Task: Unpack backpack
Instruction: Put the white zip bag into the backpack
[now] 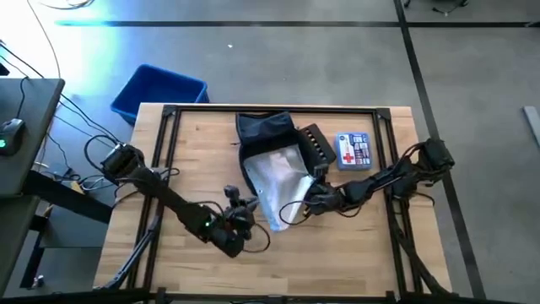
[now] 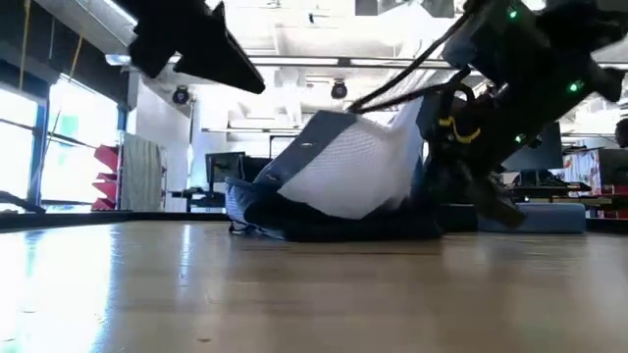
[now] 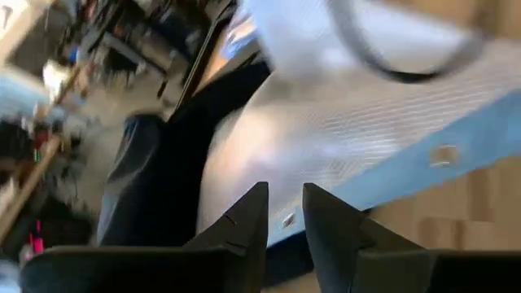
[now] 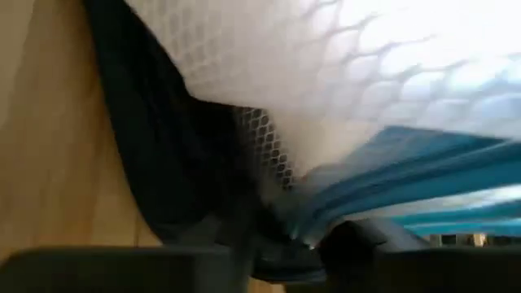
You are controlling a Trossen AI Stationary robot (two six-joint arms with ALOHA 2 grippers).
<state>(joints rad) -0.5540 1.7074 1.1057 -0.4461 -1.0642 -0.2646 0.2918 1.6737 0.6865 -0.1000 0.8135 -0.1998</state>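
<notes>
The dark navy backpack (image 1: 263, 131) lies on the table's far middle, its open end toward the near edge. A white mesh pouch (image 1: 283, 181) with a blue edge sticks out of it, raised at a slant in the low view (image 2: 353, 167). My right gripper (image 1: 310, 203) is shut on the pouch at its near right side. At the pouch's near left side, my left gripper (image 1: 243, 207) has its fingers a narrow gap apart (image 3: 285, 220). The pouch's blue edge (image 3: 407, 171) runs just past the tips; I cannot tell whether they touch it. My right gripper pinches the pouch's blue edge (image 4: 342, 203) between its two fingers, coming from the table's right side. The held side of the pouch is lifted off the table and tilted up (image 2: 412, 118), while its far part rests on the backpack (image 2: 324, 227).
A black case (image 1: 314, 143) and a blue-and-white first-aid box (image 1: 354, 152) lie right of the backpack. A bright blue bin (image 1: 160, 91) stands on the floor beyond the table's far left corner. Bare wood shows along the near edge and on the left.
</notes>
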